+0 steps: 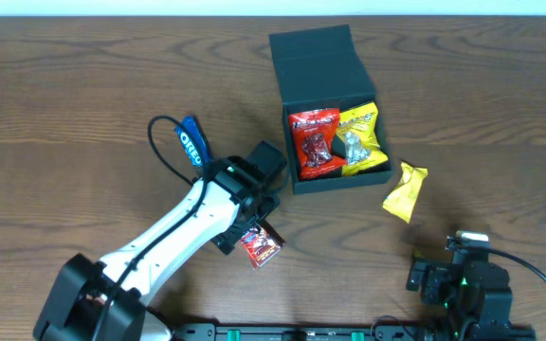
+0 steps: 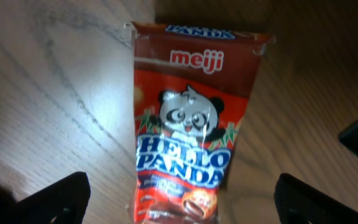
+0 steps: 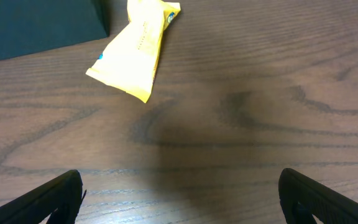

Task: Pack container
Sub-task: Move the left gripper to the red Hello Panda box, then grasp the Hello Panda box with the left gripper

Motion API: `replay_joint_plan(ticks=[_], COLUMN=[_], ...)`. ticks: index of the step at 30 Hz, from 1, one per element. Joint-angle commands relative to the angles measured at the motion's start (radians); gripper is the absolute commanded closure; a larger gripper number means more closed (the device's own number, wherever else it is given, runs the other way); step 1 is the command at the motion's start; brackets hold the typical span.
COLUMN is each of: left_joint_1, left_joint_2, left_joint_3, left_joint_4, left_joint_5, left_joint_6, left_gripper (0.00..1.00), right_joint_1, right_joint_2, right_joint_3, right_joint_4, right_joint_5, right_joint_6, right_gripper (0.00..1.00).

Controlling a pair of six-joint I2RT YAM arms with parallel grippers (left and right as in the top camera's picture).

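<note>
The dark teal container (image 1: 316,62) stands open at the back centre, flap lid up. A red packet (image 1: 315,142) and a yellow packet (image 1: 363,128) lie inside. My left gripper (image 1: 247,225) is open, its fingers wide on either side of a red Hello Panda packet (image 1: 262,246) that lies flat on the table; the left wrist view shows the packet (image 2: 191,118) between the fingertips (image 2: 182,199). My right gripper (image 1: 444,277) is open and empty at the front right, over bare wood (image 3: 179,193).
A yellow packet (image 1: 405,190) lies on the table just right of the container's front corner; the right wrist view shows it (image 3: 132,53) next to the container wall (image 3: 36,25). A blue Oreo packet (image 1: 191,142) lies behind the left arm.
</note>
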Motion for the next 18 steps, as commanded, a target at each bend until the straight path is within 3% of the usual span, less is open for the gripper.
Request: replay_joint_plan(ticks=[1,4,18], left_joint_1=[-0.002,-0.002,0.011], left_joint_2=[0.030,0.037,0.038], left_joint_3=[-0.013,-0.028,-0.131], left_joint_4=[0.034,0.093,0.192], left_joint_5=[-0.072,-0.076,-0.079], left_joint_6=[0.056,0.116,0.095], left_gripper=[0.04,0.04,0.04], right_joint_1=[-0.013,-0.013,-0.013], right_joint_2=[-0.005,-0.005,-0.005], right_joint_3=[-0.004,-0.004,-0.004], right_joint_4=[-0.005,-0.005,-0.005], right_joint_5=[-0.003,-0.003,-0.003], right_joint_6=[-0.009,-0.009,-0.009], right_gripper=[0.01,0.01,0.01])
